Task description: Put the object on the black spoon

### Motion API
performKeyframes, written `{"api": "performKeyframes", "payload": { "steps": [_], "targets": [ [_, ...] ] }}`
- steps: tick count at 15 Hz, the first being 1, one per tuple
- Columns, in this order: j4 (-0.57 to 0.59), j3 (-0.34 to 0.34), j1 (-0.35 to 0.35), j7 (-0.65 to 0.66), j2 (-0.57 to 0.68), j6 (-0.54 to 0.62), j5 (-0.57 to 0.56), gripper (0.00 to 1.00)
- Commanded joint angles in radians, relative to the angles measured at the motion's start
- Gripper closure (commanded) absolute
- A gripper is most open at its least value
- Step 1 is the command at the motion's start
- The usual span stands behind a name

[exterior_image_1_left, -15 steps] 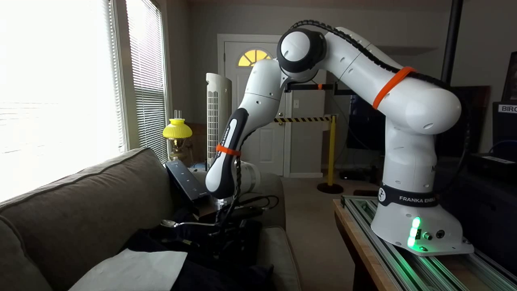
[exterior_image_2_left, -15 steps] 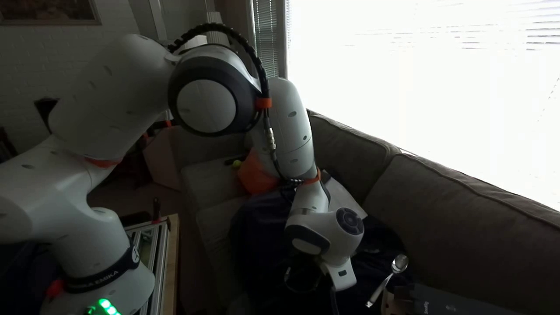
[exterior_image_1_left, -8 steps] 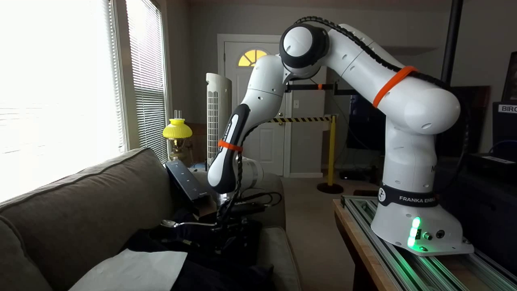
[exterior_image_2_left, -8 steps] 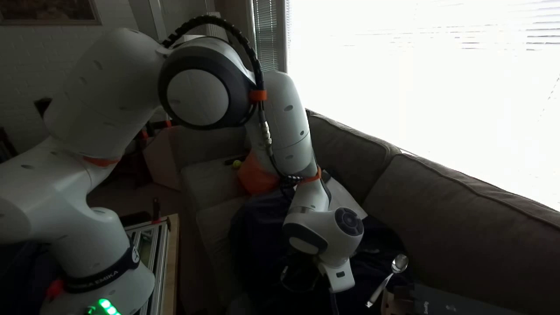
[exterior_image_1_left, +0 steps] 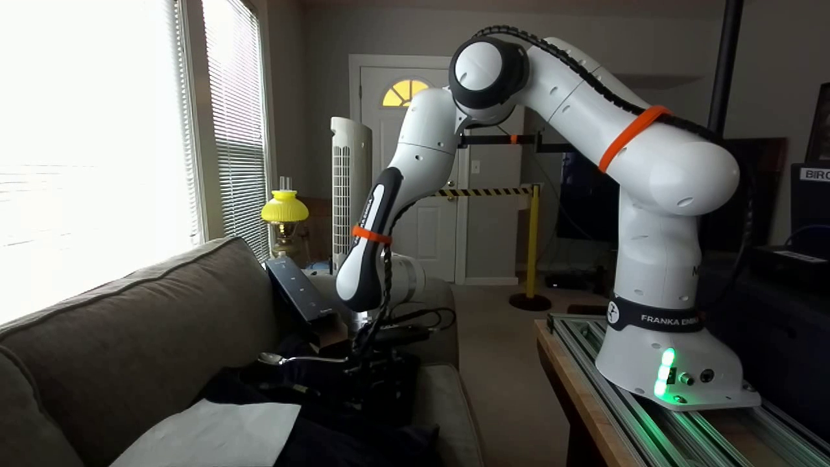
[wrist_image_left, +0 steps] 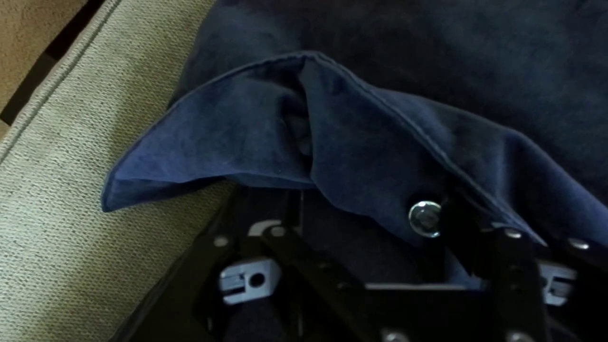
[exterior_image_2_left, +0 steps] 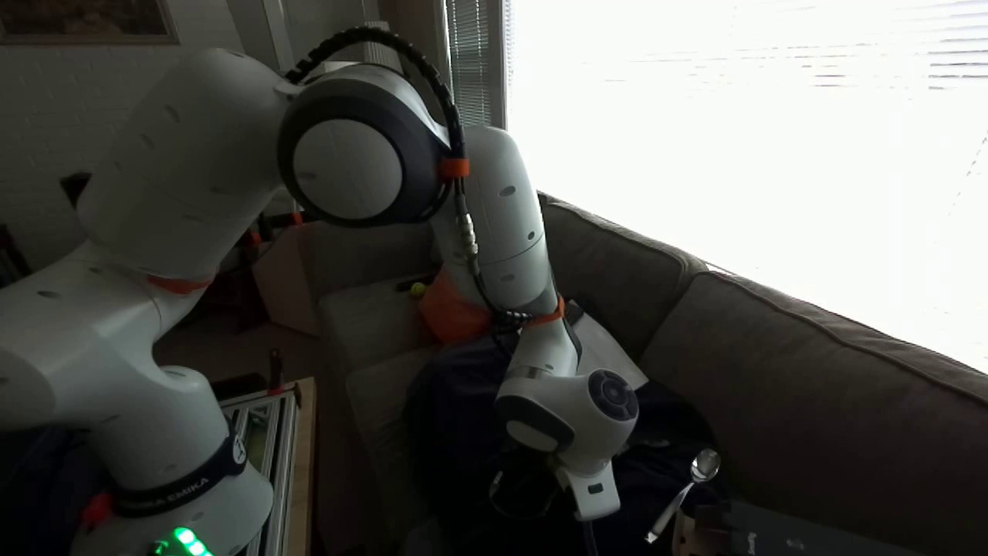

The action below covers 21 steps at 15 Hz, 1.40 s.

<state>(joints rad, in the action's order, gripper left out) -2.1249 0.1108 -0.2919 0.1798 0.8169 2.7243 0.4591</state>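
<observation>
Tall windows with slatted blinds (exterior_image_1_left: 240, 149) stand at the upper left of the frame in an exterior view, above a grey fabric sofa (exterior_image_1_left: 162, 337). Dark blue velvety cloth (wrist_image_left: 228, 133) covers part of the seat, and a pale flat sheet (exterior_image_1_left: 214, 431) lies at the lower left. From the right, a white jointed robot arm (exterior_image_1_left: 425, 149) reaches down to a black two-fingered gripper (wrist_image_left: 375, 218), its outline lost against the cloth there. The wrist view shows its fingers spread well apart at the bottom of the frame, released, with dark fabric between them. Just beside the finger at right is a small round shiny disc (wrist_image_left: 425, 219); whether the two touch, I cannot tell. At the lower right of an exterior view, a silver metal spoon (exterior_image_2_left: 684, 497) slants beside a dark grey lettered box (exterior_image_2_left: 772, 529). Which thing is the task's object, I cannot tell.
</observation>
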Motion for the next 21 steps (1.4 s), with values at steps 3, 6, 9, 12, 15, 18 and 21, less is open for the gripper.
{"api": "performKeyframes", "payload": {
  "steps": [3, 6, 9, 12, 15, 18, 21],
  "targets": [
    [0.017, -0.03, 0.02, 0.017, 0.006, -0.02, 0.015, 0.26],
    [0.026, -0.022, 0.016, 0.012, 0.012, -0.021, 0.02, 0.26],
    [0.032, -0.021, 0.023, 0.015, 0.016, -0.02, 0.019, 0.26],
    [0.045, -0.027, 0.038, 0.028, 0.026, -0.024, 0.014, 0.28],
    [0.058, -0.03, 0.048, 0.039, 0.038, -0.022, 0.014, 0.28],
    [0.073, -0.03, 0.059, 0.053, 0.052, -0.021, 0.013, 0.26],
    [0.088, -0.033, 0.068, 0.064, 0.064, -0.027, 0.011, 0.3]
  ]
}}
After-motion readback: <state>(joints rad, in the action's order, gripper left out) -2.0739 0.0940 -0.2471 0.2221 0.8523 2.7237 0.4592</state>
